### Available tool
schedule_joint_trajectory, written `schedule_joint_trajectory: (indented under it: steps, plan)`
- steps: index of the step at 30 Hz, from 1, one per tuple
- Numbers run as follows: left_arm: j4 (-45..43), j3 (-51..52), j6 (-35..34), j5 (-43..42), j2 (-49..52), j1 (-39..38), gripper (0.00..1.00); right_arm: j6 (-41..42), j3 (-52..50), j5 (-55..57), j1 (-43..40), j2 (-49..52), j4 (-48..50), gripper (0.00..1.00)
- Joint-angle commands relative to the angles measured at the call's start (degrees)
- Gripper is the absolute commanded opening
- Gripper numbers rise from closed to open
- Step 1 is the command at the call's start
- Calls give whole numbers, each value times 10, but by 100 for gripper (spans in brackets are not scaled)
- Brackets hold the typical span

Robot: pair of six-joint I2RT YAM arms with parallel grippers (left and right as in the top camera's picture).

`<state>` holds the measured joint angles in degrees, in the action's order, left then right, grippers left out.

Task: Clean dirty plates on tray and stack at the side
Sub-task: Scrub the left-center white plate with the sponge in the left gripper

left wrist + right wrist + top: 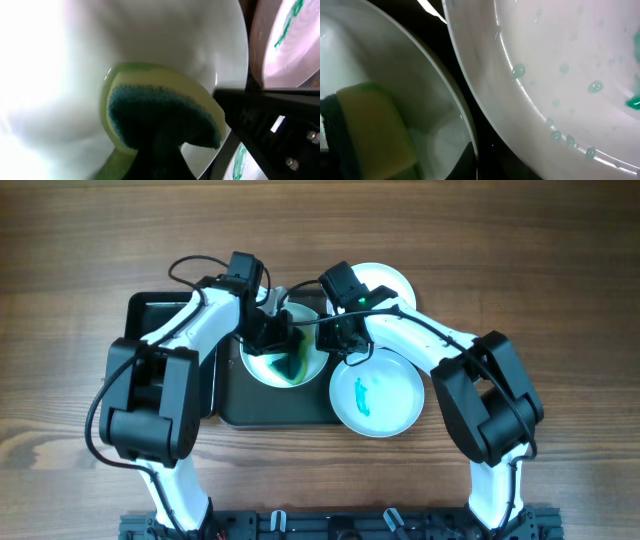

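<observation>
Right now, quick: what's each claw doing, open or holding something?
Left claw: closed on the sponge, against a white plate.
Right claw: closed.

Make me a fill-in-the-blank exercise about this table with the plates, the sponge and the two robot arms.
1. The left gripper holds a ___ against the white plate.
2. That plate sits on the dark ___.
3. The overhead view shows ___ plates in all.
4. The pale blue plate with the teal smear lies on the ___ arm's side of the table.

Missing words: sponge; tray; three; right.
</observation>
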<state>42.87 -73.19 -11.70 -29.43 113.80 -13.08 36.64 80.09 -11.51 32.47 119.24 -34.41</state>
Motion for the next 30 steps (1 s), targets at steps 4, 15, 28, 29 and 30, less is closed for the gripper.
schedule_joint_trajectory:
  steps: [4,15,28,29,30]
  plan:
    - [-9,-3,-142,311,9,6,4,8,-2,27,-1,-4,-6,4]
    - [119,-68,-194,385,9,-5,4,9,-2,26,-1,-4,-6,4]
    - [30,-66,-25,217,9,-43,4,5,-2,23,-1,-4,-8,4]
    - [16,-66,-24,236,9,-43,4,4,-2,23,-1,-4,-7,4]
    - [-8,-66,-25,271,9,-43,4,4,-2,23,-1,-4,-7,4]
